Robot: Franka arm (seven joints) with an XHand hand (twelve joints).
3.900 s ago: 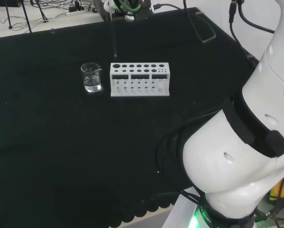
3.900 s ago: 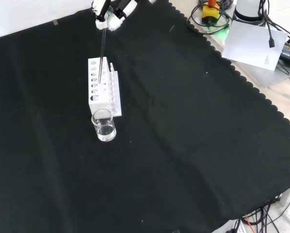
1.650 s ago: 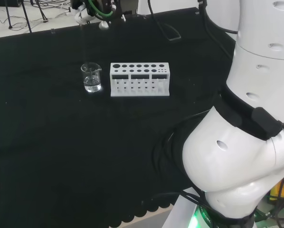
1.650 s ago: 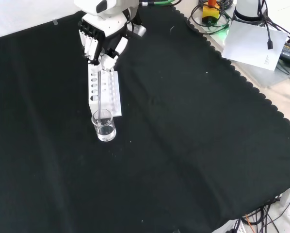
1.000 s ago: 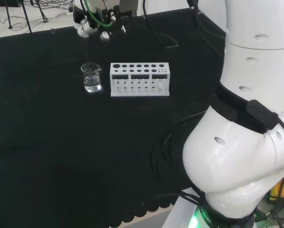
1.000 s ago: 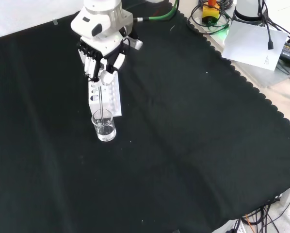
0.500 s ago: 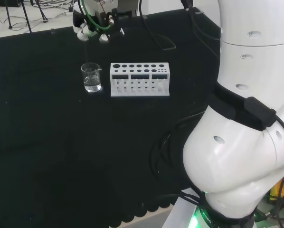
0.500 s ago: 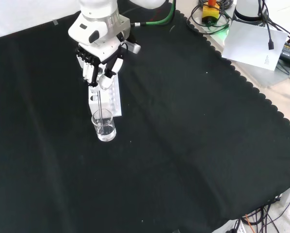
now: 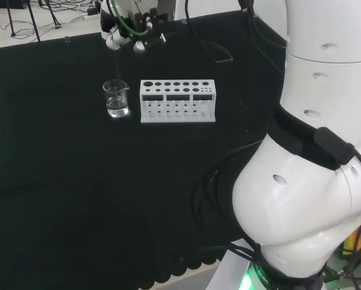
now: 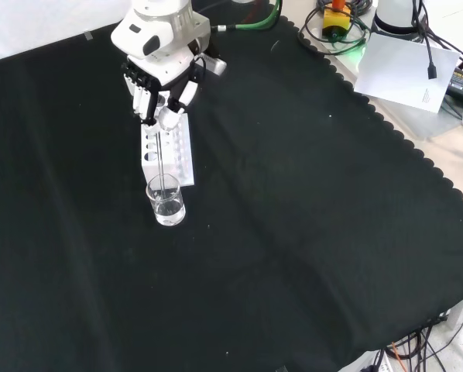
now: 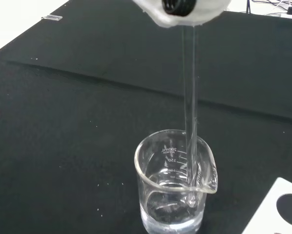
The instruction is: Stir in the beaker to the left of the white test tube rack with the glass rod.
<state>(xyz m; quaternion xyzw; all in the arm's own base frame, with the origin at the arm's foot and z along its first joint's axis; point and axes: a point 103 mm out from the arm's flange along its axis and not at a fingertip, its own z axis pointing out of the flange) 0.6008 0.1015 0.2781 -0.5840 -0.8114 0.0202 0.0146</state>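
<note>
A small clear beaker [image 9: 116,99] [image 10: 166,200] [image 11: 174,182] with some clear liquid stands on the black cloth just left of the white test tube rack [image 9: 177,101] [image 10: 166,147] in the head view. The hand [image 9: 127,31] [image 10: 159,74] [image 11: 185,9] hovers above the beaker, its fingers curled round the top of a thin glass rod [image 10: 163,159] [image 11: 189,87]. The rod hangs straight down, and its lower end dips into the liquid in the beaker, near the wall.
The rack's holes hold no tubes. The arm's big white links [image 9: 313,151] fill the right of the head view. Cables, a paper sheet [image 10: 406,66] and devices lie beyond the cloth's scalloped edge in the front view.
The hand has carried the rod from above the rack over to the beaker and lowered its tip into the liquid. In the last half second the hand shifted slightly, rod still in the beaker.
</note>
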